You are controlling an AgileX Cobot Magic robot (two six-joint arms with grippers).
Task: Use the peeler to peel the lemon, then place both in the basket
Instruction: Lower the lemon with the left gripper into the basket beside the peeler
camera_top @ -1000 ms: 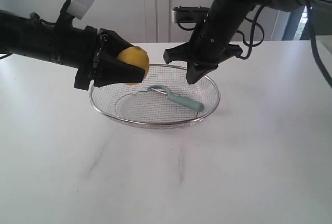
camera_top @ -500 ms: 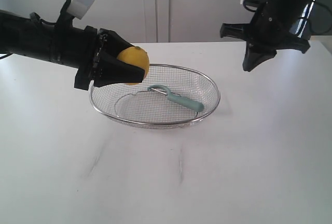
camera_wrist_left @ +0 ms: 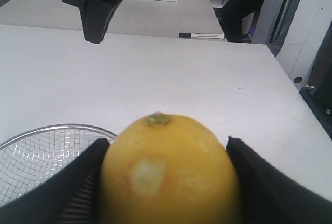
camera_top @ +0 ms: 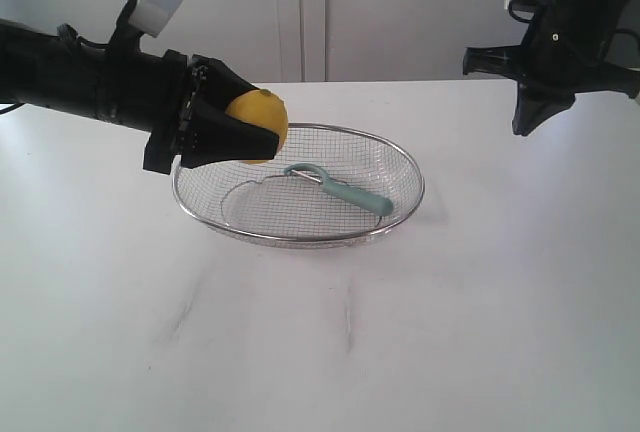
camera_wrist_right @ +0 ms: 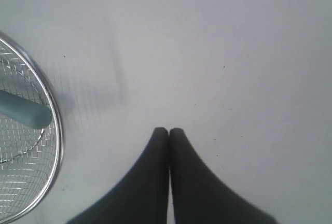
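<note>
The yellow lemon (camera_top: pixel 258 124) hangs over the left rim of the wire basket (camera_top: pixel 405 202), held between the fingers of my left gripper (camera_top: pixel 262 130). Up close the lemon (camera_wrist_left: pixel 168 175) shows a small pale peeled patch, and my left gripper (camera_wrist_left: pixel 168 182) is shut on it. The teal-handled peeler (camera_top: pixel 345 189) lies inside the basket, its metal head toward the left. My right gripper (camera_top: pixel 525 124) hangs high at the right, well clear of the basket, fingers pointing down. My right gripper (camera_wrist_right: pixel 168 130) is shut and holds nothing; the peeler handle (camera_wrist_right: pixel 23 111) and the basket rim (camera_wrist_right: pixel 57 130) show beside it.
The white table (camera_top: pixel 320 332) stretches in front of the basket and to its right. A black marker (camera_wrist_left: pixel 202 36) lies at the table's far edge in the left wrist view.
My right arm has lifted away from the basket and swung to the far right, leaving the peeler lying inside. The left gripper and lemon have not moved.
</note>
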